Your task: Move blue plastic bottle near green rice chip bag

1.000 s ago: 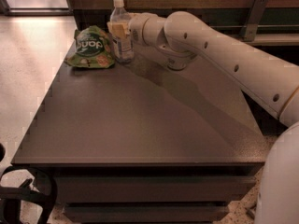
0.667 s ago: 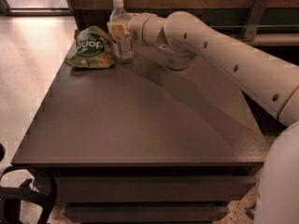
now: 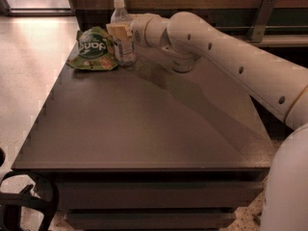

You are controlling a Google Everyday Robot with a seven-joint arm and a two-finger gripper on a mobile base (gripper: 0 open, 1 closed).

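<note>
The blue plastic bottle (image 3: 123,51) stands upright at the table's far left corner, its pale cap at the top. The green rice chip bag (image 3: 93,49) lies right beside it on its left, touching or nearly touching. My gripper (image 3: 121,32) reaches in from the right and is open around the bottle's middle. A yellowish finger (image 3: 117,32) lies across the bottle's front. The bottle's base is on the table.
The dark brown table (image 3: 144,129) stretches toward me. My white arm (image 3: 226,57) crosses its far right part. A wooden wall with a metal bracket (image 3: 263,16) stands behind. A black wheeled object (image 3: 24,203) sits at the lower left on the floor.
</note>
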